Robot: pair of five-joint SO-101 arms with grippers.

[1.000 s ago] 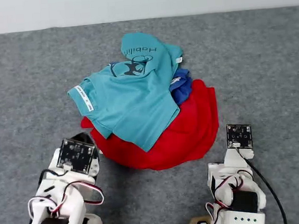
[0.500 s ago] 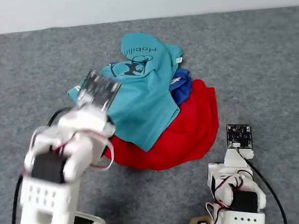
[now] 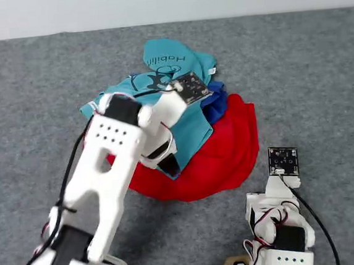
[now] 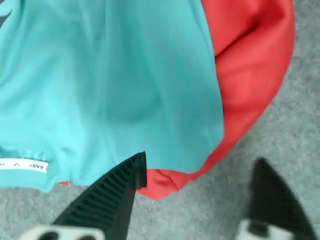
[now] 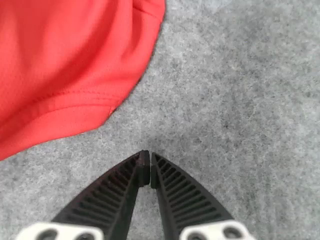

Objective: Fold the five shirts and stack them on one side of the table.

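High view over the heap: a crumpled teal cotton T-shirt is lying on top of a rumpled red cotton shirt. A dark blue shirt is peeking out between them at the red shirt's far edge, all on the grey felt-covered table. The left gripper is hanging over the red shirt's near edge, jaws spread wide and gripping nothing, where the teal hem is overlapping it. The right gripper is sitting just beside the red shirt's near hem, jaws pressed together on nothing. Closing here is probably risking a pinch through both layers, dragging the red shirt along with the teal one and tangling the heap.
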